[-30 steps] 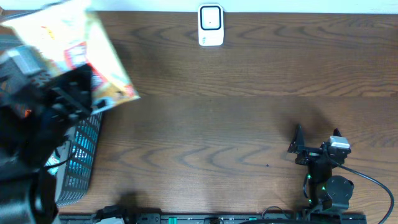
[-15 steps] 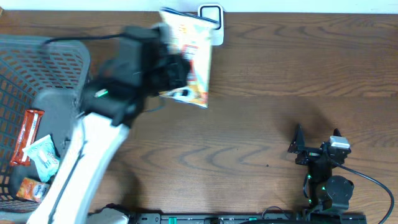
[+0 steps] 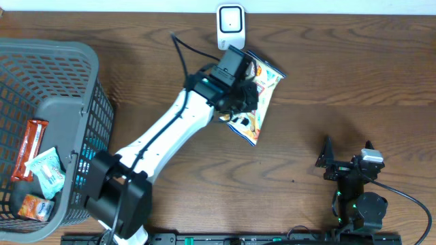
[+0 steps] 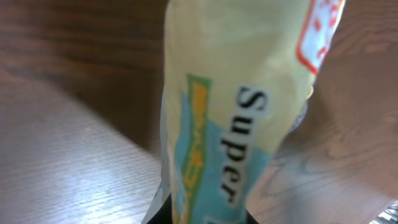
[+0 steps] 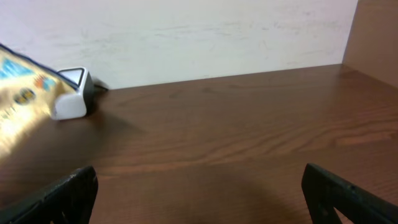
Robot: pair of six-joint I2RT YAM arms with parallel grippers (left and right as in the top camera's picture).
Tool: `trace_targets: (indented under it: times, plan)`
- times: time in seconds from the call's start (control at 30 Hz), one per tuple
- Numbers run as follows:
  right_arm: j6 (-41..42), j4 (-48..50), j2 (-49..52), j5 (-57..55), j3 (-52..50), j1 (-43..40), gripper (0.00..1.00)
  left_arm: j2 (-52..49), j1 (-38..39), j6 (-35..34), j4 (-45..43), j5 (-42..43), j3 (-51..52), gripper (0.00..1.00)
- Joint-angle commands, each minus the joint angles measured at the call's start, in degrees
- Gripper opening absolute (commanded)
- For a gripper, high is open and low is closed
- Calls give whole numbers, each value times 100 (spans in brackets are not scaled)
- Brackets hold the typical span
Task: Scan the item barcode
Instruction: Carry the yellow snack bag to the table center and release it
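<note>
L gripper (image 3: 240,94) is clamped shut on the snack bag (image 3: 259,102), pinching one edge so most of the pack hangs free past the jaws. That is prob. so a printed face can be turned toward the scanner (image 3: 231,27), which stands just beyond the fingertips at the far edge of the table (image 3: 306,204). The bag's upper corner sits close beside the scanner; can't tell if they touch. The bag lies tilted and off to one side of the scanner window rather than square in front of it, so I'd judge the scan not yet lined up. R gripper (image 3: 346,151) has its jaws spread wide w/ nothing between them and is parked well apart from the bag, apparently just kept out of the way. The basket (image 3: 54,51) sits back behind the L arm, far from the jaws, w/ other packets in it. Hard to see: no barcode shows in any view. L wrist cam gives only a blurred yellow face reading "Super", w/ the jaws cut off at the bottom. From overhead the gripper body covers the pinch point. R wrist cam catches only a corner of the bag at its left edge.
</note>
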State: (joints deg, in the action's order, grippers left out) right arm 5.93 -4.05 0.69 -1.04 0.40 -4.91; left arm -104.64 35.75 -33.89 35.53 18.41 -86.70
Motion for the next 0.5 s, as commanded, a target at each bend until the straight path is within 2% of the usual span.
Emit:
trace_targets:
  times: [0.0,0.17,0.23,0.47]
  plan:
    - [70,-22,-31,-33,-9,39,99,-35,153,-925,-87,-551,81,7]
    - [68,-22,-31,-33,-9,39,99,-160,385,-2756,-258,-1685,380,7]
    - [70,-22,-31,-33,-9,39,99,-179,417,-3099,-404,-1714,507,7]
    - [70,-22,-31,-33,-9,39,99,-278,485,-3182,-1427,-1762,1128,7]
